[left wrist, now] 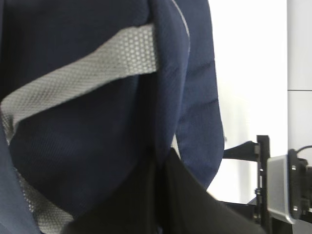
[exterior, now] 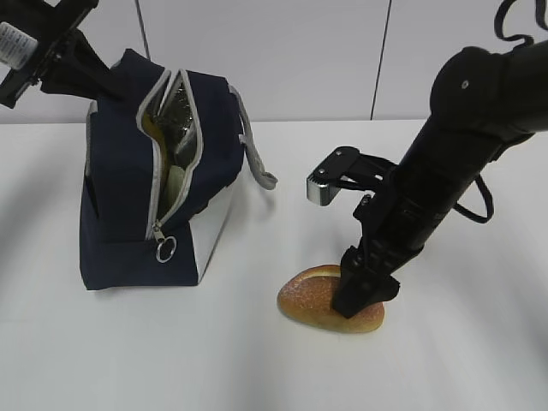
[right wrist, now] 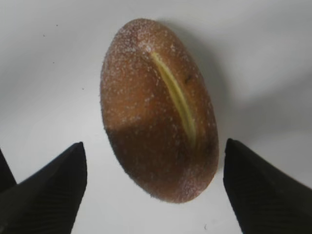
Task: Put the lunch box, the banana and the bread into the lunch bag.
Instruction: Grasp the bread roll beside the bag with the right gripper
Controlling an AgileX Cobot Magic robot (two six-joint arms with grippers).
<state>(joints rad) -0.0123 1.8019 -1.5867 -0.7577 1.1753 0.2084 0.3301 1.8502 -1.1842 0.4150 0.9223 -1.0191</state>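
The navy lunch bag (exterior: 128, 205) stands at the left with its zipper open and silver lining showing. Inside I see a yellow patch, probably the banana (exterior: 152, 127), and a pale green patch, probably the lunch box (exterior: 175, 182). My left gripper (exterior: 101, 86) is shut on the bag's navy fabric at its top rear edge; the left wrist view shows the dark fingers (left wrist: 161, 195) pinching that cloth below a grey strap (left wrist: 87, 68). The bread (exterior: 312, 295) lies on the table at the right. My right gripper (exterior: 364, 295) is open and low over it, fingers either side of the bread (right wrist: 156, 112), with gaps showing.
The bag's metal ring pull (exterior: 166, 249) hangs at the zipper's lower end and a grey handle (exterior: 257, 158) droops to its right. The white table (exterior: 257, 368) spreads around both; a white panelled wall stands behind.
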